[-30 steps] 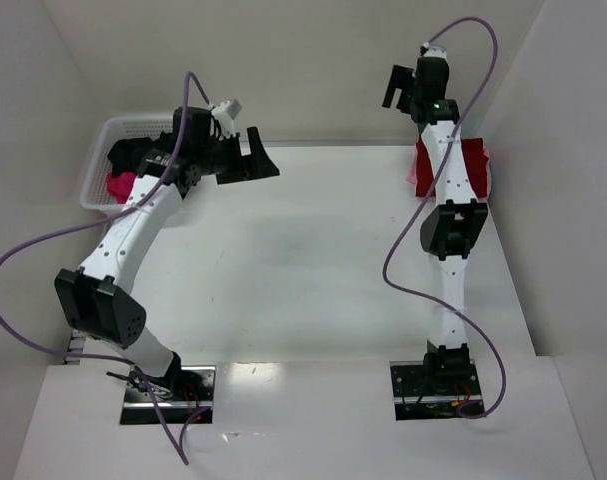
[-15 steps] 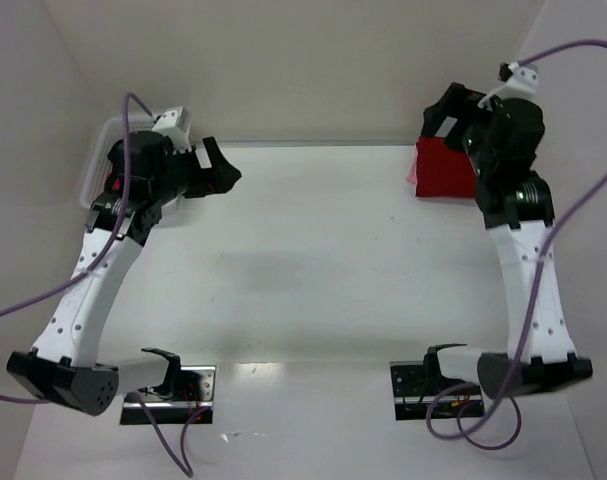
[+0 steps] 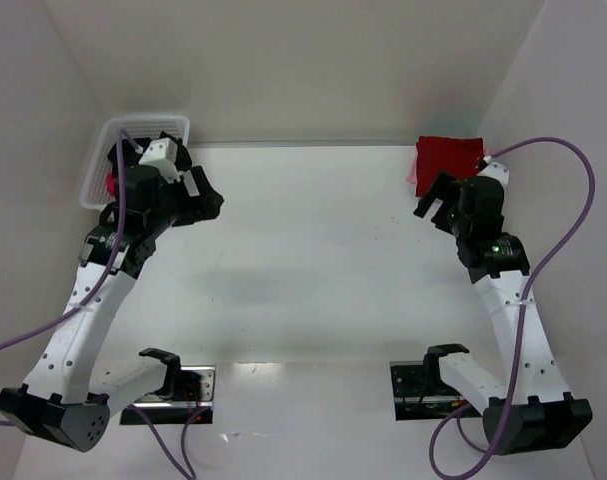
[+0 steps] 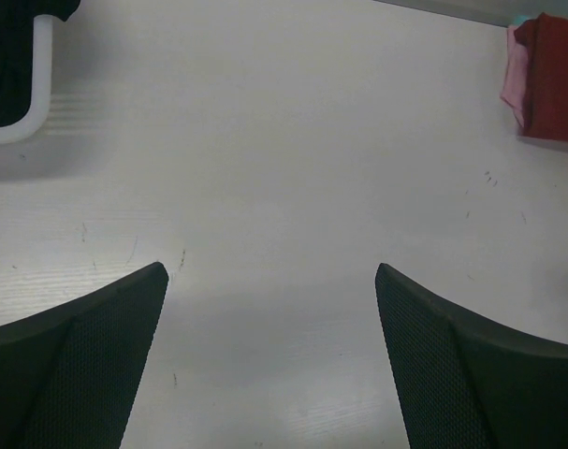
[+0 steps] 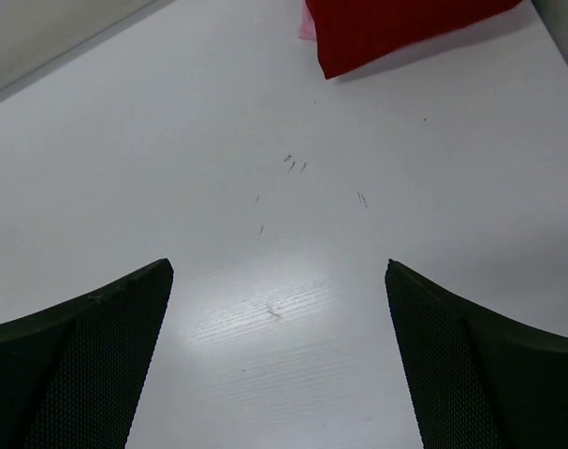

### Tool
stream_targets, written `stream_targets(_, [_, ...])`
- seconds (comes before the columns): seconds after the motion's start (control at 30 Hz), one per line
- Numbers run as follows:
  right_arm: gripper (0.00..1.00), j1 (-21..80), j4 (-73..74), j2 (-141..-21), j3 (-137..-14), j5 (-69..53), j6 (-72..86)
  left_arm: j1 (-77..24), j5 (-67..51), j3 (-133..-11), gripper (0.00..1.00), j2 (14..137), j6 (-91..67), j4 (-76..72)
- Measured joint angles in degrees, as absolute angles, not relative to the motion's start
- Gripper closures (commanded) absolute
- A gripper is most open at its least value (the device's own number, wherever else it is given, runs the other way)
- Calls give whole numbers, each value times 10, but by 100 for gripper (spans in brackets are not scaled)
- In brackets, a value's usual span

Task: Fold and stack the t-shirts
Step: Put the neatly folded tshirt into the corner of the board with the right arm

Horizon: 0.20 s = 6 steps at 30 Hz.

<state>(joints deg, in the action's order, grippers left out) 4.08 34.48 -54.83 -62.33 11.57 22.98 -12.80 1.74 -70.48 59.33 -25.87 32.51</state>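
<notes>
Left end effector (image 3: 205, 195) and right end effector (image 3: 435, 200) hover released over the tabletop (image 3: 313, 250), folded dark red cloth t-shirt (image 3: 448, 155) far right; best pinch only the magenta shirt (image 3: 110, 185) from the white mesh basket (image 3: 143, 125).

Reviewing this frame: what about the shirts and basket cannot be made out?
- Top view: the left arm covers most of the basket, so its contents cannot be counted.
- Left wrist view: the frame's corner cuts off the basket; only rim and dark cloth show.
- All views: the red shirt hides the pink shirt except one edge.
</notes>
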Motion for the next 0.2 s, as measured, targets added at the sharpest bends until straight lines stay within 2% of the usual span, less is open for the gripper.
stream_targets(0.2, [0,41,357,-533,-619,129,246,-128,29,-691,0,576,-259,329])
